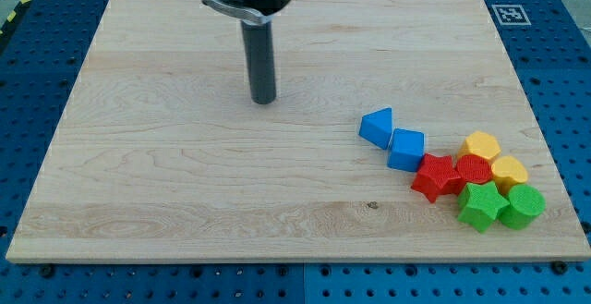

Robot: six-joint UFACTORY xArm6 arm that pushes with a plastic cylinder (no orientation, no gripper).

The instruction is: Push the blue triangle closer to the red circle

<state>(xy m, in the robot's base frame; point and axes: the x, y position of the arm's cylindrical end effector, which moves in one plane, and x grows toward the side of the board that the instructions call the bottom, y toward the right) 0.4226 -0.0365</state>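
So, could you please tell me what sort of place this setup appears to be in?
Probably a robotics lab bench: a wooden board on a blue perforated table, a fiducial tag, and my tip above-left of clustered blocks.

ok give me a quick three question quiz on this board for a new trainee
1. True or false: my tip touches the blue triangle.
2. Which block lies against the blue triangle? A) blue cube B) green star C) yellow hexagon
3. Fill in: the red circle sits between the red star and the yellow ____.

Key: 1 false, the tip stands apart, toward the view's upper left of the blocks. 2 A. 3 heart.
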